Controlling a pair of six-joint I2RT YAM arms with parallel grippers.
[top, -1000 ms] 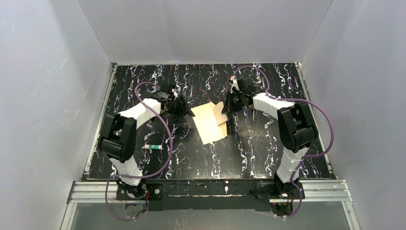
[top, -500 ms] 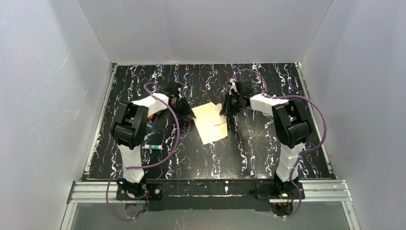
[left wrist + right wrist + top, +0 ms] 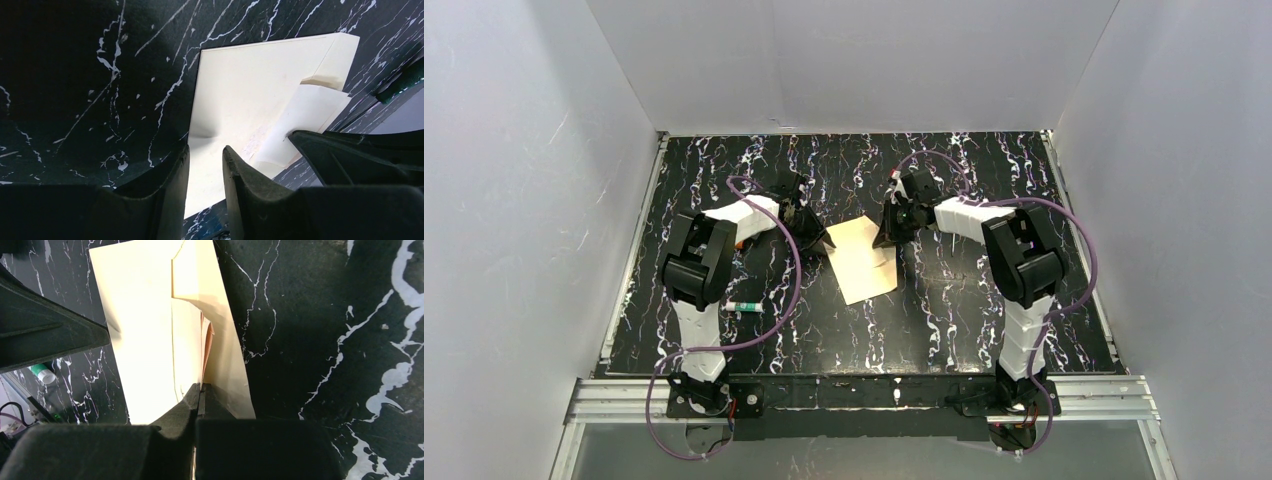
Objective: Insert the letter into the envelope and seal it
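Envelope (image 3: 864, 262) lies flat mid-bench (image 3: 964, 310) between the two tools, slightly skewed. Letter: no separate white sheet in view, so I judge it is inside. Flap (image 3: 187, 335) is folded over on the right-tool side and does not lie flat. A pinkish inner strip shows beneath it.

Right tool (image 3: 200, 388) is clenched on the flap's edge, with the paper nipped between the pads. Left tool (image 3: 205, 156) sits at the envelope's far-left edge, fingers a narrow gap apart, and the paper is dented there. Whether it is pinching or just pressing, I cannot tell. Small white-and-green tube (image 3: 744, 306) lies on the bench near the left arm, well apart from the envelope.

Risks, as I judge them:
- **Dragging:** a pull on the clamped flap could drag or lift the whole envelope if the left hold is only light contact.
- **Bad seal:** the flap may crease crooked or spring open on release, leaving the seal unmade.
- **Crumpling:** the left tool's dent could become a hard crumple.
- **Trapped edge:** a skewed press could trap the letter's edge in the fold.
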